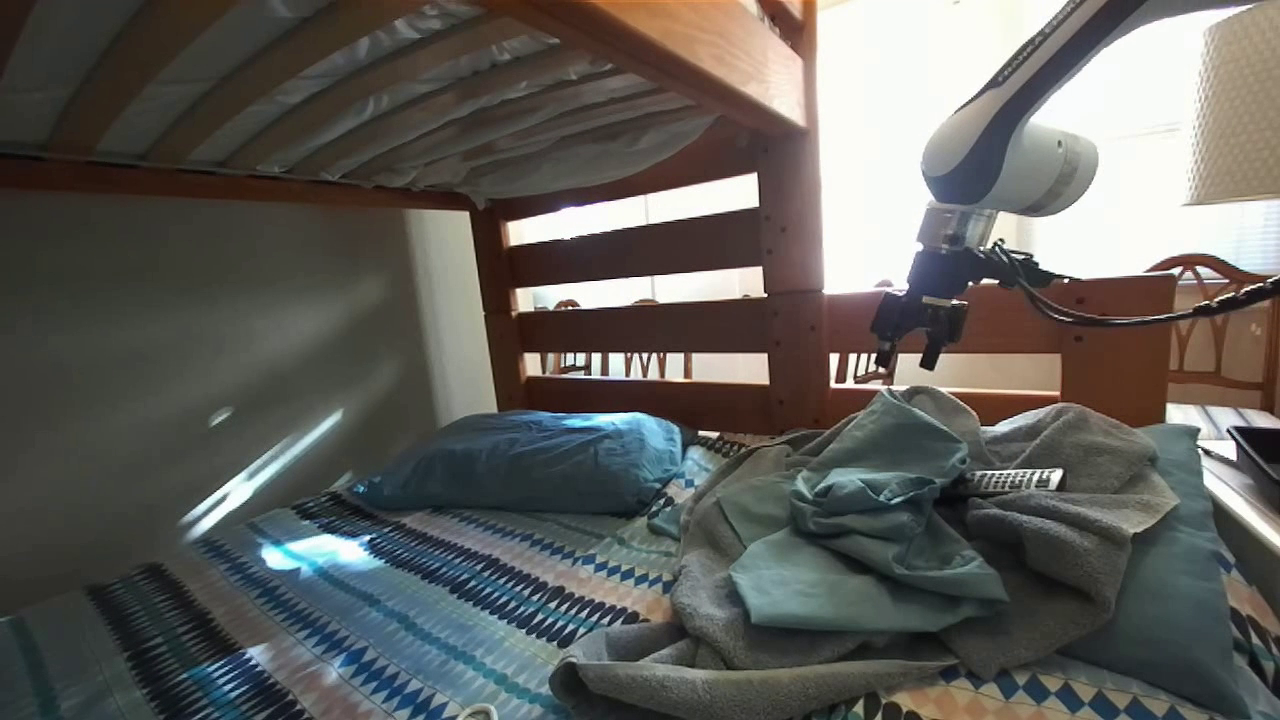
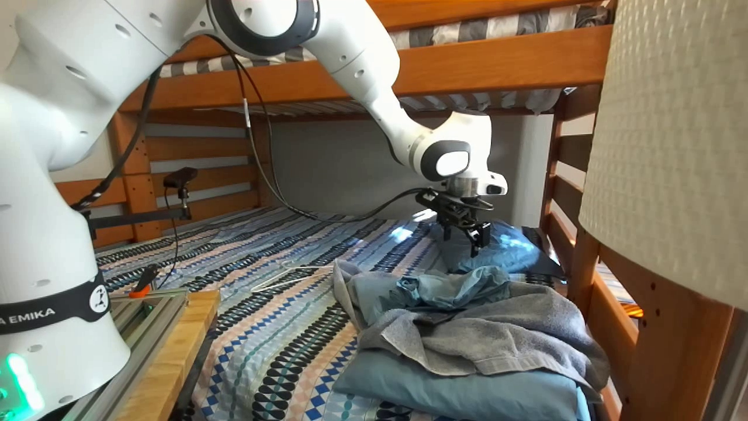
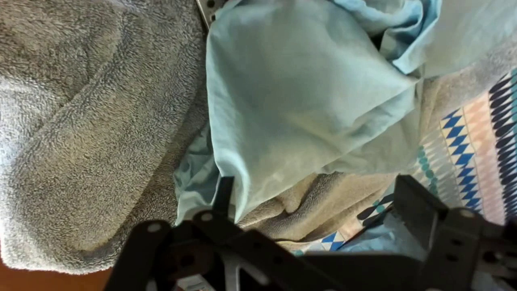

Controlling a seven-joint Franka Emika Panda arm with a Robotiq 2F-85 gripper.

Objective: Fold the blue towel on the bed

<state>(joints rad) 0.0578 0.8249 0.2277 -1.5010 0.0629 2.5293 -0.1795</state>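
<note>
Two fingers [image 3: 416, 210] of my gripper [image 1: 907, 358] stand wide apart, holding nothing, above the blue towel [image 1: 860, 580], crumpled over a grey towel [image 1: 1070, 525] on the bed [image 1: 450, 580]. Pinching too deep, I judge, could catch both layers; pulling could drag the adjacent remote [image 1: 1015, 482].

Near the shadowed wall [image 1: 200, 310], a blue pillow [image 1: 540, 465]. Well apart from it, a second blue pillow [image 2: 467, 389], flat and partly covered. Between the two in an exterior view, a remote control [image 1: 1012, 482] with visible buttons and a hidden end. Farther back, wooden chairs [image 1: 1195, 262] and a bright window [image 1: 900, 110]. In both exterior views, a textured cream lampshade [image 2: 666, 146], cut off. Also a white clothes hanger [image 2: 277, 283] and a partly visible black tray [image 1: 1256, 460].
</note>
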